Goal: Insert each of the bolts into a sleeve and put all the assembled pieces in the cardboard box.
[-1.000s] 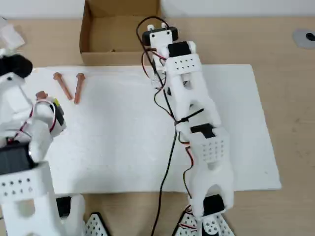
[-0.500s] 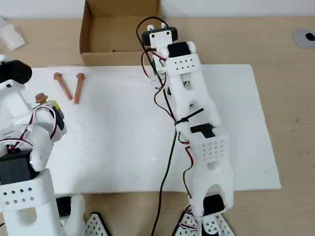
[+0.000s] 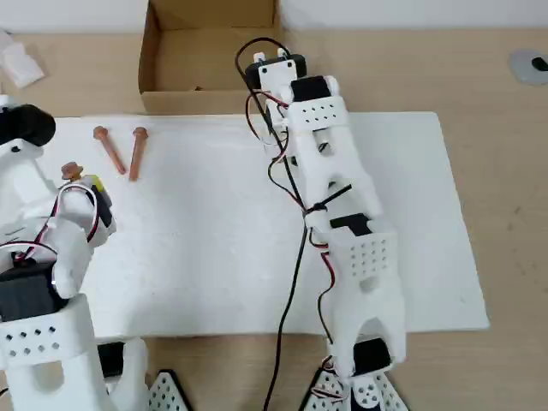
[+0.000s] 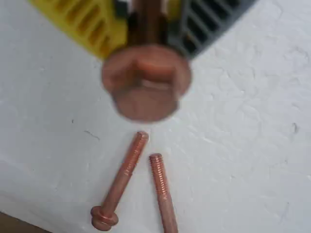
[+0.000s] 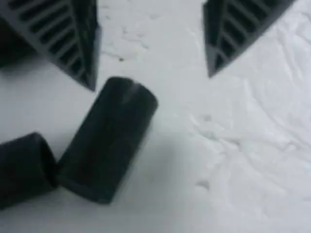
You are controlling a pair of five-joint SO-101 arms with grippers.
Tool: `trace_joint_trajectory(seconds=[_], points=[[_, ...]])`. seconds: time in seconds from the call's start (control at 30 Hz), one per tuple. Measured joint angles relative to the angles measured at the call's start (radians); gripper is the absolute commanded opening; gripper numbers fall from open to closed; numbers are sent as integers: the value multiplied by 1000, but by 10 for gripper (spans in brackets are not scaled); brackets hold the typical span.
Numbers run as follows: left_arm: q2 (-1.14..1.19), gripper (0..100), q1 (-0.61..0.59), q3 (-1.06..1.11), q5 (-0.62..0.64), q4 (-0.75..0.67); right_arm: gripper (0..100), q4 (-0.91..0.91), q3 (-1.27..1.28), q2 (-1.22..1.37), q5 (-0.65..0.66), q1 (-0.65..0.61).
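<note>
High view: L arm w/ bolt has settled after its lift; R arm nudged toward upper left.
L gripper (image 4: 148, 22) is clenched on a bolt (image 4: 146, 85), held off the foam pad (image 3: 214, 240). A loose bolt (image 3: 110, 150) and second loose bolt (image 3: 137, 152) lie upper left, near cardboard box (image 3: 147, 68). R gripper (image 5: 150, 73) is spread wide over a sleeve (image 5: 109, 141), so insertion is likely not begun. No readable print.

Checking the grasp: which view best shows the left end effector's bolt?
Left wrist view: the held bolt is close up, clamped in the left end effector. The high view shows its head, small; the right wrist view faces sleeves.
</note>
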Motion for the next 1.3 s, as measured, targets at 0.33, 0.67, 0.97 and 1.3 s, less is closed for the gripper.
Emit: trace_joint_trajectory(seconds=[0.33,0.67,0.97,1.3], points=[[0,9,0,0,0,0,166,-20,0,0,43,38],[0,9,0,0,0,0,166,-20,0,43,55,37],[0,9,0,0,0,0,166,-28,-6,86,55,37],[0,9,0,0,0,0,166,-29,-104,89,55,35]])
